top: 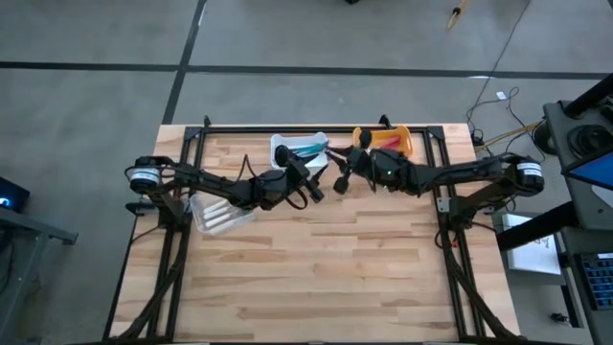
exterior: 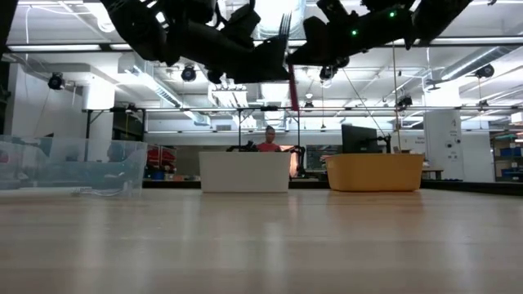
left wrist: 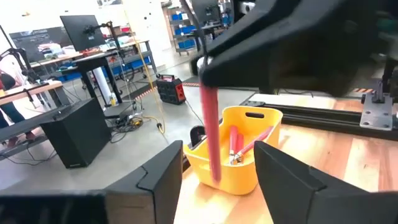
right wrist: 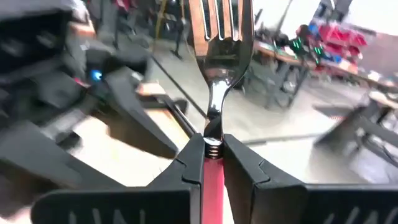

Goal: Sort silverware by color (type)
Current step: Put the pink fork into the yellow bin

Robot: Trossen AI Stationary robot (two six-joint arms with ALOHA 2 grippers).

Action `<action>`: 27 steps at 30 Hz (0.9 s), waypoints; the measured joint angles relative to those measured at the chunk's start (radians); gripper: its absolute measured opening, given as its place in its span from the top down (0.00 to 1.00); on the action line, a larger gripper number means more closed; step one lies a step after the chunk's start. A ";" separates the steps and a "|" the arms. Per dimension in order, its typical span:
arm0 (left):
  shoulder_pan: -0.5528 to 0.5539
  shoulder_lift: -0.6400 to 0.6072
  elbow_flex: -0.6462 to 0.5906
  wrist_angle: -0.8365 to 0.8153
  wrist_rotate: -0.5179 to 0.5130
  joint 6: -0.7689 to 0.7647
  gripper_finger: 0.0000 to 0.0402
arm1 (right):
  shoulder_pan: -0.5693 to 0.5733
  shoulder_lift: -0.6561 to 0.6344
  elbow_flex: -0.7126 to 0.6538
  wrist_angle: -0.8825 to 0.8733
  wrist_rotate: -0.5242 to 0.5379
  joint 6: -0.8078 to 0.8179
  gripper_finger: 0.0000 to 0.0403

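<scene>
Gripping one red fork (right wrist: 214, 93): right gripper (right wrist: 213, 163); three bins behind.

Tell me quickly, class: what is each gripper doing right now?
Left gripper: jaws open, holding nothing.
Right gripper: jaws shut on the red-handled fork, held above the table.

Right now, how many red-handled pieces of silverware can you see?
3: one red-handled fork clamped in the right end effector above the table, and two red-handled pieces lying in the orange bin. More may be hidden inside the bin.
</scene>
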State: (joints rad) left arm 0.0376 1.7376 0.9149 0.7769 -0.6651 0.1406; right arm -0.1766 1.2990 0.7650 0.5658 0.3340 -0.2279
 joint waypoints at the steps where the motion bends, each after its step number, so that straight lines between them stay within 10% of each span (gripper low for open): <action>1: 0.000 -0.009 -0.008 -0.001 0.000 0.000 0.55 | -0.012 -0.018 0.004 -0.037 -0.003 0.003 0.94; 27: 0.032 -0.542 -0.301 0.008 -0.005 0.218 0.55 | -0.537 0.332 0.863 -1.589 -0.465 -0.423 0.94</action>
State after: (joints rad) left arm 0.0694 1.1954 0.6135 0.7844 -0.6698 0.3583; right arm -0.7132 1.6311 1.6276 -1.0234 -0.1314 -0.6510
